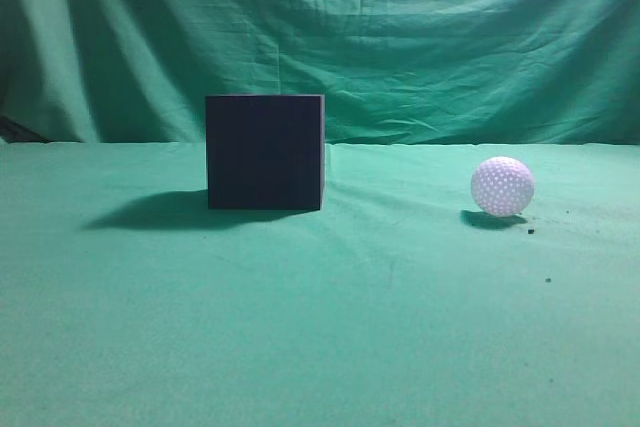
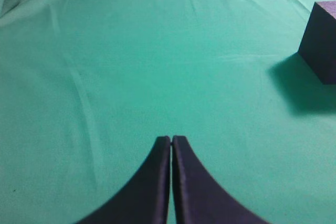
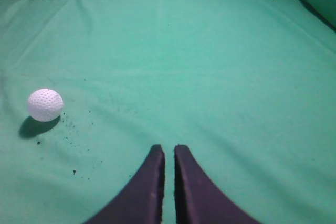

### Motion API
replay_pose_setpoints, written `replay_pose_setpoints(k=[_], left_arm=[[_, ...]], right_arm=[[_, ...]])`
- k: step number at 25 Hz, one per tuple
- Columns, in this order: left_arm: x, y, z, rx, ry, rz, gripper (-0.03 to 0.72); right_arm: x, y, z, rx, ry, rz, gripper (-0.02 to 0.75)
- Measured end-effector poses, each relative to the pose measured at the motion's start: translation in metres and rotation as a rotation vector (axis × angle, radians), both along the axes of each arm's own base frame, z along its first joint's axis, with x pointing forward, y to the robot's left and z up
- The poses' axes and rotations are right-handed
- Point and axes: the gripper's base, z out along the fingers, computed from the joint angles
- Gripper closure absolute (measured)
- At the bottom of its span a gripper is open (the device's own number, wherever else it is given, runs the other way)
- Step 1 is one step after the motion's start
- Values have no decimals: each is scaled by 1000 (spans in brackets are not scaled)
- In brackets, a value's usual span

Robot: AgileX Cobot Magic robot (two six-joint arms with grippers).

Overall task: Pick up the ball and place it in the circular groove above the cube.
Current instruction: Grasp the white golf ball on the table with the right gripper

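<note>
Green cloth covers the counter (image 1: 320, 347) and hangs as a creased backdrop (image 1: 420, 37) behind it. The left end effector (image 2: 171, 139) hovers low over bare cloth with its 2 dark fingers pressed together, holding nothing; the cube (image 2: 321, 40) stands ahead of it and well off to its right, only partly inside the left wrist view, with its shadow spreading toward the end effector's side. The right end effector (image 3: 168, 149) likewise hangs above the cloth, its 2 fingers nearly together with only a thin slit between the tips, gripping nothing. The ball (image 3: 45, 104) rests on the counter ahead of this end effector and well to its left, apart from both fingers, with a few dark specks (image 3: 73, 171) scattered on the cloth between them. In the exterior view neither arm shows; the dark cube (image 1: 265, 152) sits upright left of centre, and the white dimpled ball (image 1: 502, 186) lies well apart from it on the right.
</note>
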Motion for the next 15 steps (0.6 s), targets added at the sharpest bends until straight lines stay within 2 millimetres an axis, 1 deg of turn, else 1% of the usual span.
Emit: replay_pose_setpoints(k=[15], left_arm=[[0, 0, 0, 0, 0, 0, 688]], right_arm=[[0, 0, 0, 0, 0, 0, 689]])
